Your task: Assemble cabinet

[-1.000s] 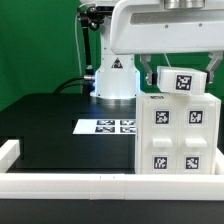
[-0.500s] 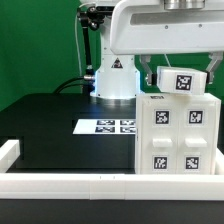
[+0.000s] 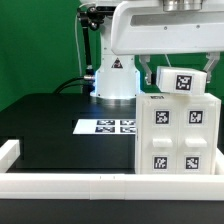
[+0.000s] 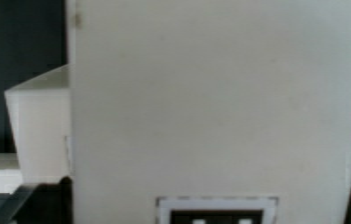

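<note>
The cabinet (image 3: 176,137) is a white boxy unit with several tagged square fronts, standing at the exterior view's right on the black table. My gripper (image 3: 180,75) hangs right above its top. Its two fingers flank a small white block (image 3: 181,83) with a black-and-white tag, which rests on or just over the cabinet top. The jaws look closed on the block's sides. In the wrist view a broad white face (image 4: 225,100) fills the frame, with a tag (image 4: 213,212) at the edge and one dark finger (image 4: 39,200) beside it.
The marker board (image 3: 108,126) lies flat on the black table (image 3: 60,130) at the middle. A white raised rim (image 3: 70,184) runs along the table's front and left. The arm's base (image 3: 114,75) stands behind, with cables.
</note>
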Available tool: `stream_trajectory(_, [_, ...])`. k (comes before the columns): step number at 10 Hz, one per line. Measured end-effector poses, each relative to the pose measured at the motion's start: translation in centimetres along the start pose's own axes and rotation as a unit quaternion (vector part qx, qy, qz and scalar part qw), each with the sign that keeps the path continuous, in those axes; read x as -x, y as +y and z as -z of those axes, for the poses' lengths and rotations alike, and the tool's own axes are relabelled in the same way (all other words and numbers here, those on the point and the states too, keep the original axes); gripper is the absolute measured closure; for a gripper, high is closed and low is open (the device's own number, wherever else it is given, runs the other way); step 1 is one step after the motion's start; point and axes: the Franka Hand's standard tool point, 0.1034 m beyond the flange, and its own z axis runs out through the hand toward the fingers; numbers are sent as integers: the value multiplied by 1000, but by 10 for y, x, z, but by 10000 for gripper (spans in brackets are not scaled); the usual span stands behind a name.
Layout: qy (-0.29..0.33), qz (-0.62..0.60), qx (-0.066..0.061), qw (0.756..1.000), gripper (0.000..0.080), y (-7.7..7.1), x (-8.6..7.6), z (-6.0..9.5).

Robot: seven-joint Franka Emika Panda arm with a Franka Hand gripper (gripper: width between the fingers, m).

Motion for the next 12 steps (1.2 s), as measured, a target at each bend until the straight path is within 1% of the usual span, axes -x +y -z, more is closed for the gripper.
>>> stream_trajectory(1, [0, 0, 0, 1000, 269, 0, 0, 0])
stream_trajectory(10, [0, 0, 0, 1000, 265, 0, 0, -1])
stream_trajectory(12, [3, -38, 0, 999, 265, 0, 0, -1])
